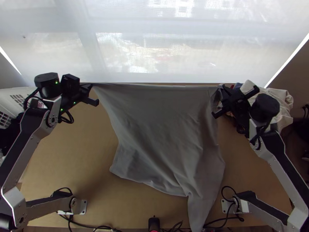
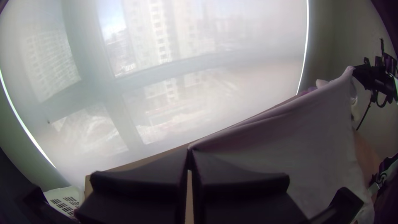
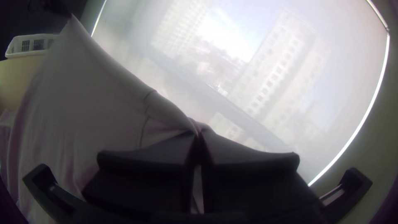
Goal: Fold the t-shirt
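1. T-shirt [image 1: 166, 127]: it hangs between my two tools, its far edge drawn nearly straight, its body sloping across the worktop [image 1: 69, 154] towards me. One narrow tail reaches the near edge, close to the cable loop [image 1: 228, 186]; if I swing the cloth, that tail could snag or drag a lead along.

2. Midway, long slanting creases run through the grey fabric, and the lower edge is uneven. Laid down like this, I'd probably trap those wrinkles and get a crooked fold.

3. Farther off, my left tool [image 2: 190, 154] pinches one corner and my right tool [image 3: 199, 139] the other. Both bites look small, right at the tips, so pulling harder could slip a corner free; lowering one side first would skew the edge.

4. Beside my right tool lies the clothes pile [image 1: 284, 104]. Drift that way and I might catch a stray garment.
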You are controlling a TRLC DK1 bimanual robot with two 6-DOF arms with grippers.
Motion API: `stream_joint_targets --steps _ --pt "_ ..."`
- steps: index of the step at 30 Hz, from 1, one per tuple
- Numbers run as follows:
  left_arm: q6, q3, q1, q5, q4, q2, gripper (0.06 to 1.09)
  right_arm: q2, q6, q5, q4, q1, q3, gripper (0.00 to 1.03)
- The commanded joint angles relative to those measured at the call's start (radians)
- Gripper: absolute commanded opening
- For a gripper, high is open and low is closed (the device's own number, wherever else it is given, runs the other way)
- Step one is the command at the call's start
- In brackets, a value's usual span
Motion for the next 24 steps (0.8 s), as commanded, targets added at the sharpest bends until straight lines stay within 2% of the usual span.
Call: stream_joint_targets --steps 1,13,24 --pt "0.018 0.033 0.034 -0.023 0.128 0.188 0.09 0.248 -0.013 0.008 0.106 0.002 0.053 0.03" --pt "0.004 0.278 0.047 -0.077 0.188 0.533 0.09 0.652 -0.021 0.032 0.151 0.003 0.333 0.03" --pt "0.002 0.309 0.035 -0.118 0.238 0.722 0.09 0.894 -0.023 0.064 0.149 0.017 0.483 0.03"
